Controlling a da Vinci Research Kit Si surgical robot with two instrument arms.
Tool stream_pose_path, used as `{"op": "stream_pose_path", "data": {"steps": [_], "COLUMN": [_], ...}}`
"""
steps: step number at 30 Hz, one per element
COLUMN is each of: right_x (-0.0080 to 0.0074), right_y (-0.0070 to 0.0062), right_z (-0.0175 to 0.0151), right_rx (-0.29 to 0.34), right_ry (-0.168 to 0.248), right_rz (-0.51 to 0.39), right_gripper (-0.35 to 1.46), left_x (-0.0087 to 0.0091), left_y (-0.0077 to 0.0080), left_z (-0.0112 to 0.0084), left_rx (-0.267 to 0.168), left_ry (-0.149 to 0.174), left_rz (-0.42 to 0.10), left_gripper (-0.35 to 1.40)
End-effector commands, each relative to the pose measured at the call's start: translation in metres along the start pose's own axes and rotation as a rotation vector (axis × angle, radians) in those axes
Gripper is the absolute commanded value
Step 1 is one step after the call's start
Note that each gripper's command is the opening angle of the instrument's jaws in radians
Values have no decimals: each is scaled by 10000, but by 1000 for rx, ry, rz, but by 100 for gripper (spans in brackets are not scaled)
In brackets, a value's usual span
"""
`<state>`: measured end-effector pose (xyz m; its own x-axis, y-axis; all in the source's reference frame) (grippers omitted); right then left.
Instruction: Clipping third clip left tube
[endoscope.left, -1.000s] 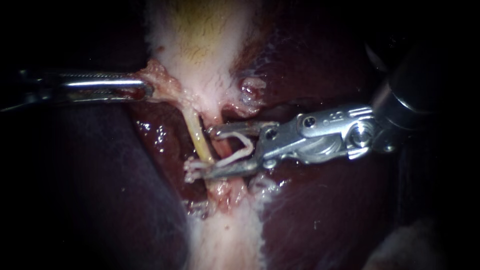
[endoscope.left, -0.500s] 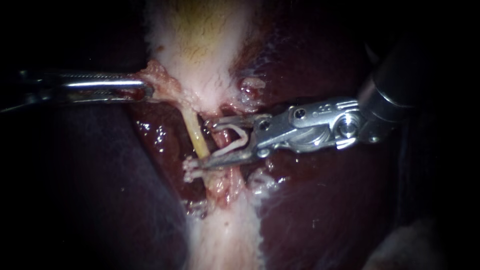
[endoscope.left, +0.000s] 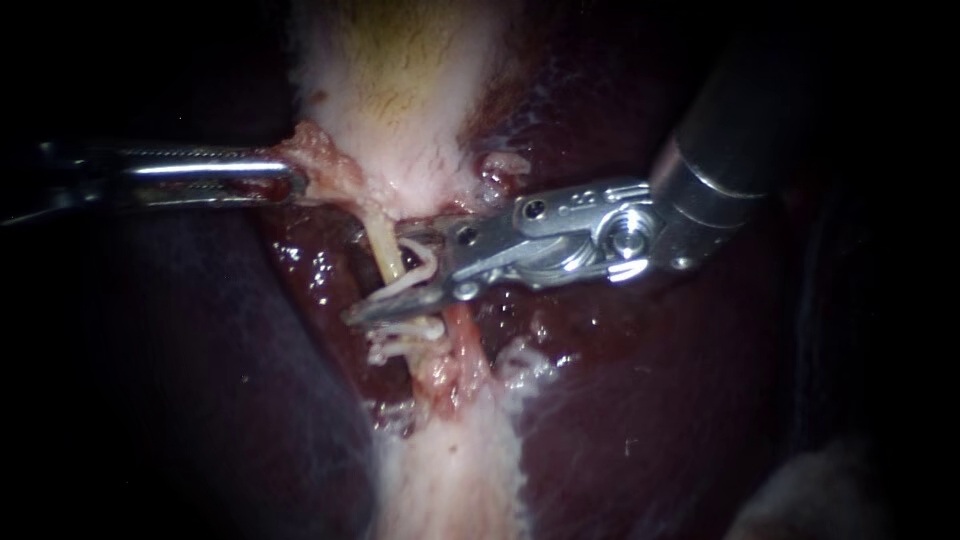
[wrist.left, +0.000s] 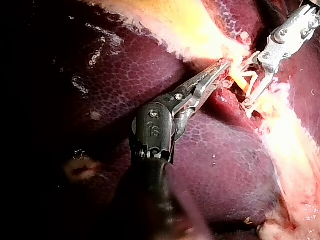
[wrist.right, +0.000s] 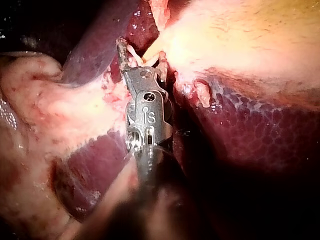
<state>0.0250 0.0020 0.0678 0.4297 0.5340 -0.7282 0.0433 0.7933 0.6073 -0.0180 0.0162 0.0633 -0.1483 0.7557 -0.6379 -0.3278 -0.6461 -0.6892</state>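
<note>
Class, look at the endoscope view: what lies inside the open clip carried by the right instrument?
The pale yellow tube runs between the legs of the clip that the right instrument holds in its jaws. The lower jaw covers the tube's stretch behind it.

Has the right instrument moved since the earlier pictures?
Yes. The right instrument, carrying a clip, has advanced toward the still left instrument; its jaws now straddle the yellow tube.
</note>
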Motion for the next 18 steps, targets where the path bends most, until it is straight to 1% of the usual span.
{"op": "stream_pose_path", "data": {"steps": [1,3,6,7,9,11,12,13,15,16,18], "right_x": [2,5,11,15,22,31,36,43,52,57,63], "right_y": [-1,-1,-4,-6,-9,-14,-16,-18,-20,-22,-24], "right_z": [-1,-2,-5,-7,-10,-13,-15,-17,-21,-23,-26], "right_rx": [2,15,57,89,123,164,171,182,195,198,201], "right_ry": [13,35,81,99,125,163,181,207,237,250,260], "right_rz": [3,20,50,56,64,77,87,102,120,134,137], "right_gripper": [50,50,50,50,50,49,49,49,49,49,49], "left_x": [0,0,0,0,-1,-1,-1,-1,-1,-1,-1], "left_y": [0,0,-1,-1,-2,-2,-3,-3,-3,-3,-3], "left_z": [0,0,0,0,0,0,0,0,0,0,0], "left_rx": [0,0,0,0,-1,-1,-1,-1,-1,-1,-1], "left_ry": [0,0,0,0,0,0,0,0,0,0,0], "left_rz": [0,0,0,0,0,0,0,0,0,0,0], "left_gripper": [-35,-35,-35,-35,-35,-35,-35,-35,-35,-35,-35]}}
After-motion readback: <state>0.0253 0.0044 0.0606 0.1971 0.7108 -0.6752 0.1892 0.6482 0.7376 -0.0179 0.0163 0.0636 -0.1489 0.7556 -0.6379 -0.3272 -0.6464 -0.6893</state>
